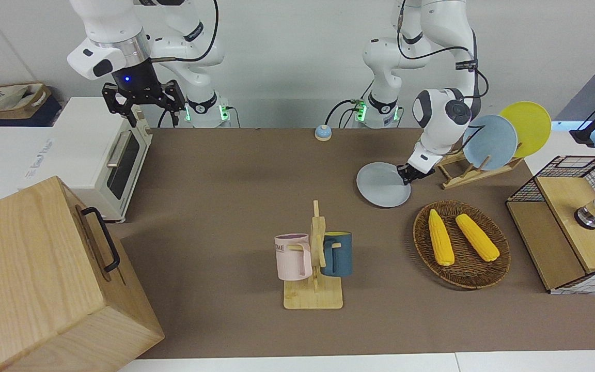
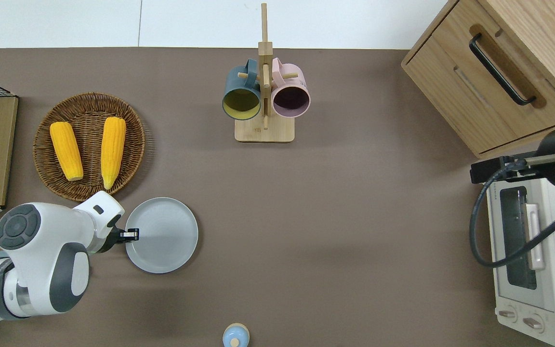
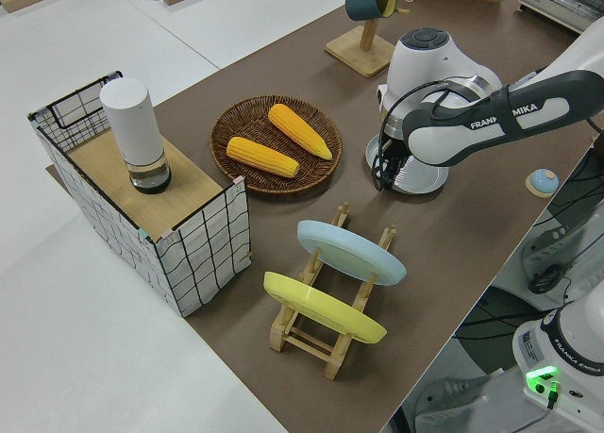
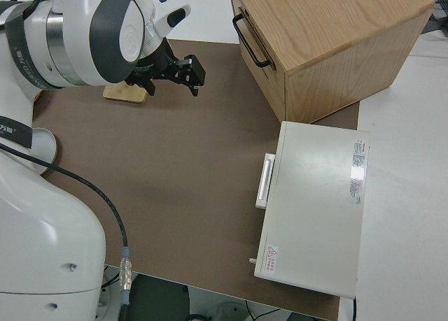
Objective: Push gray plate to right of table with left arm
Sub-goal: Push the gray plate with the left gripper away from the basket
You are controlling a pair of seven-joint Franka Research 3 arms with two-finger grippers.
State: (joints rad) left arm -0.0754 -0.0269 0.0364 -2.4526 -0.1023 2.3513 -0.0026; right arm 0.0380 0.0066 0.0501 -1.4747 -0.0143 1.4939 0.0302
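Left gripper set against the gray plate's rim, ready to push

The left gripper (image 2: pixel 132 234) sat low at the edge of the gray plate (image 2: pixel 162 235) on the end toward the left arm, so the whole plate lay from the fingers toward the right arm's end of the table (image 2: pixel 345 217), just nearer the robots than the corn basket (image 2: pixel 89 144). Its fingers looked closed together, though I could not tell for sure. The right arm was parked, its fingers spread open

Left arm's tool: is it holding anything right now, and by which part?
Nothing looks held. The left tool sits at the gray plate's rim on the left arm's end, placed to push; its fingers' state cannot be told.
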